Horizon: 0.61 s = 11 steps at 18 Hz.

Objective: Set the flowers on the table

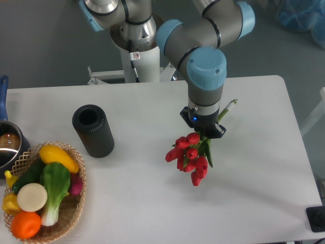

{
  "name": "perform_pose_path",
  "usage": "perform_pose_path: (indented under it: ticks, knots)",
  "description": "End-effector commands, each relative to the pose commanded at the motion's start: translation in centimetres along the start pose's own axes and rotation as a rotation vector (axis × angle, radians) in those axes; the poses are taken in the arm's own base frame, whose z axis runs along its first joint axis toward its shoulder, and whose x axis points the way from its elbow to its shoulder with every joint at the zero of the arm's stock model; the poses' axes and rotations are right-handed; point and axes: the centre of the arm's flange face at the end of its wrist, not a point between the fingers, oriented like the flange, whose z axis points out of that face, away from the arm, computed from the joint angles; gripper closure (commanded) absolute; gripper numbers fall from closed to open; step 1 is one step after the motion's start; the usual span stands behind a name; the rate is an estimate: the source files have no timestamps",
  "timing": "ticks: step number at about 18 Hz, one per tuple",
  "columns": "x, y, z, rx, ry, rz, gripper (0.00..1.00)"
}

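The flowers (189, 155), a bunch of red tulip buds with green leaves, hang out to the lower left of my gripper (205, 132). Their pale green stems (228, 109) stick out to its upper right. The gripper points down over the right middle of the white table (152, 198) and is shut on the bunch around the leaves. The wrist hides the fingers from above. I cannot tell whether the buds touch the tabletop.
A black cylinder vase (93, 130) stands left of centre, mouth up. A wicker basket (76, 213) of vegetables sits at the front left corner. A pot (9, 145) with a blue handle is at the left edge. The arm's base (136, 51) is at the back.
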Motion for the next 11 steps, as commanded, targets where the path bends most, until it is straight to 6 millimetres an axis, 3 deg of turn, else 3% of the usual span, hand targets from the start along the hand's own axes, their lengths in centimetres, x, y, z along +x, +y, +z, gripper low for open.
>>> perform_pose_path:
  ticks: [6, 8, 11]
  knots:
    - [-1.3, -2.4, 4.9, 0.001, 0.003, 0.023, 0.85]
    - [-1.5, -2.7, 5.2, 0.006, 0.005, 0.026, 0.84]
    - [-1.6, -2.6, 5.5, 0.005, 0.009, 0.025, 0.72]
